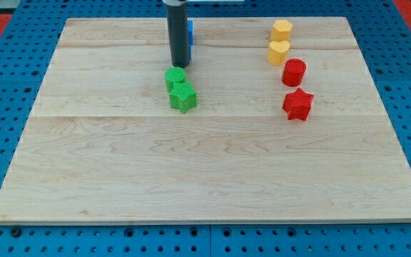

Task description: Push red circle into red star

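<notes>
The red circle (294,72) stands on the wooden board at the view's upper right. The red star (297,104) lies just below it, with a small gap between them. My tip (179,65) is far to the view's left of both red blocks, right above the green circle (175,76). The rod comes down from the view's top edge.
A green star (183,97) touches the green circle from below. A blue block (189,33) is partly hidden behind the rod. A yellow hexagon (282,30) and a yellow heart (278,52) sit above the red circle. The board (205,171) rests on blue pegboard.
</notes>
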